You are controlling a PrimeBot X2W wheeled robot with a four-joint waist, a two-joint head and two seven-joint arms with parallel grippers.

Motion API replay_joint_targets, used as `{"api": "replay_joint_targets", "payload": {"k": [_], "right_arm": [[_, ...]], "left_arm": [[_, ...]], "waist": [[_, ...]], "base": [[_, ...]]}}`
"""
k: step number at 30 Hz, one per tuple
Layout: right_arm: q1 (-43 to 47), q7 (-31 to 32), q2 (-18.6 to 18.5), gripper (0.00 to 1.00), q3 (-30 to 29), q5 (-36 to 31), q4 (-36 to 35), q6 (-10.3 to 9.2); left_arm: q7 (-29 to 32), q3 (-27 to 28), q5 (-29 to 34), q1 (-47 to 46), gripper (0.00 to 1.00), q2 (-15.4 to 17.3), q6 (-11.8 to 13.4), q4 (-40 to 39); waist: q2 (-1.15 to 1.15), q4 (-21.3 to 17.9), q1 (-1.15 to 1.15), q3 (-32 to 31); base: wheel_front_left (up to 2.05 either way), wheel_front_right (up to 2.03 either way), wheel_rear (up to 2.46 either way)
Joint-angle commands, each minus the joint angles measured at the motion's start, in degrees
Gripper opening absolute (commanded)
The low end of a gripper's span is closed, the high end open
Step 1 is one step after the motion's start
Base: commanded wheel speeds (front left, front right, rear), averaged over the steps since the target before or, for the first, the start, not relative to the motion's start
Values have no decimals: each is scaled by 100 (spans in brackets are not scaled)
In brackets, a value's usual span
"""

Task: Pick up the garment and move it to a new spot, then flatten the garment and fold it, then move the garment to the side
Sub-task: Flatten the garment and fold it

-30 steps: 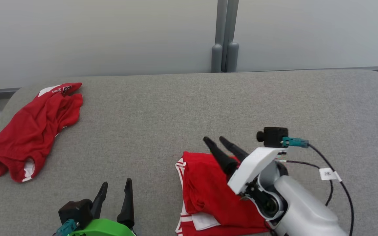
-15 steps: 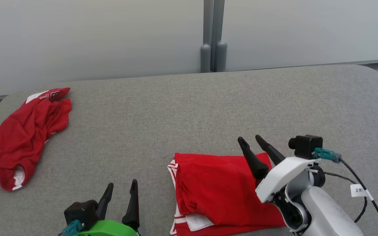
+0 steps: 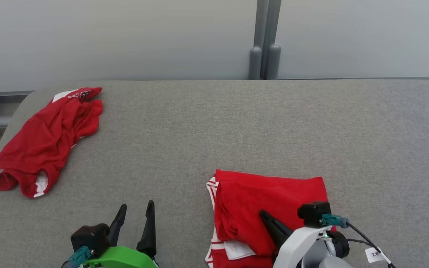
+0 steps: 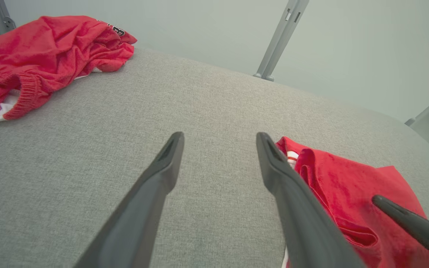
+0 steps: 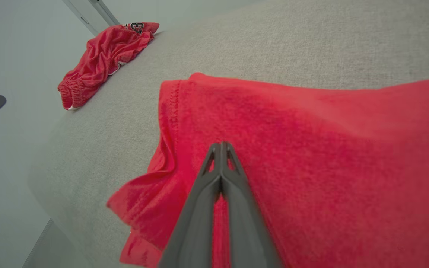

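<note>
The right gripper has its two dark fingers pressed flat together with no cloth pinched between them. Its tips sit over the red folded garment, which lies at the table's near edge, right of the table's middle. The fingers point from that near edge toward the table's far-left corner, slanting across the garment's near half. The garment's long axis runs along the near edge, so I judge a move to the side would follow that axis. The right arm is already over the garment. The left gripper stands wide open and empty over bare table, just beside the garment's striped left edge. A crumpled garment, also red, lies well apart at the table's left end. The right wrist view makes the closed, empty fingers plain, while the head view gives one dark wedge and no way to judge a gap. The left wrist view adds the low side angle, with the right finger close above the cloth, though I cannot tell whether it touches.
</note>
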Motion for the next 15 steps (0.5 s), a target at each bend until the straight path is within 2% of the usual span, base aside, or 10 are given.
{"api": "replay_joint_targets", "payload": {"k": [1, 7, 15], "right_arm": [[-75, -91, 9, 0, 53, 10, 138, 2], [-303, -355, 124, 0, 496, 193, 782, 2], [-656, -521, 176, 0, 1215, 516, 1225, 2]], "left_arm": [[11, 16, 37, -74, 100, 39, 28, -17], [33, 12, 21, -92, 100, 79, 43, -47], [49, -7, 8, -99, 100, 99, 46, -59]], "waist": [[27, 159, 0, 31], [27, 407, 0, 53], [27, 547, 0, 46]], "base": [[0, 0, 0], [0, 0, 0], [0, 0, 0]]}}
